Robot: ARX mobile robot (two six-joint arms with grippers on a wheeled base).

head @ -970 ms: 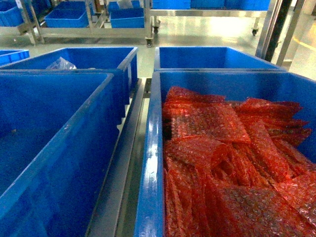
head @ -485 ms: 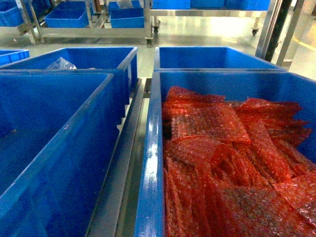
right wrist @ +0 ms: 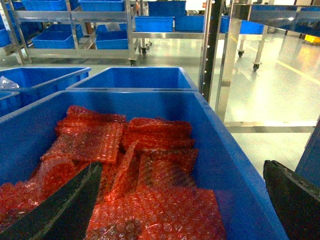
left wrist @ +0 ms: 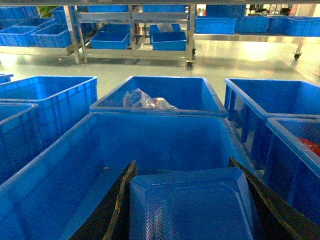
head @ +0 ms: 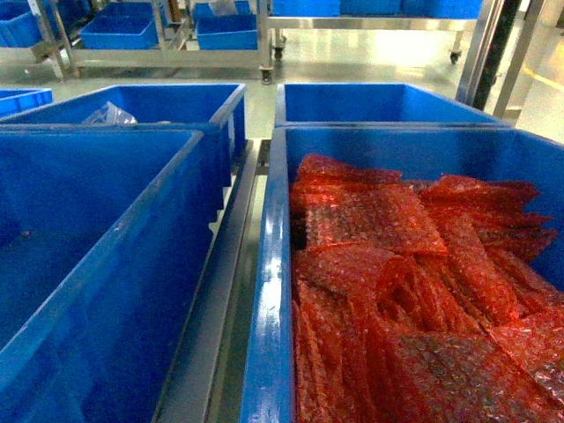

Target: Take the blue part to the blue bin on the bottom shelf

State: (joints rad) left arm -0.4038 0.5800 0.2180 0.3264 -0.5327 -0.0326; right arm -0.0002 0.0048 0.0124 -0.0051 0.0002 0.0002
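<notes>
Blue plastic part (left wrist: 192, 205) sits clamped between the left gripper (left wrist: 190, 210) fingers, above an empty blue bin (left wrist: 60, 200). Further right, the right gripper (right wrist: 185, 210) hangs spread wide over red bubble-wrap bags (right wrist: 125, 165).

Glossy plastic bins (head: 132, 291), crinkly bubble-wrap bags (head: 388, 264)

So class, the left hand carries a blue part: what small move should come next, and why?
Probably lower a little and open: the left hand grips the blue part directly above the blue bin, which looks empty.
</notes>
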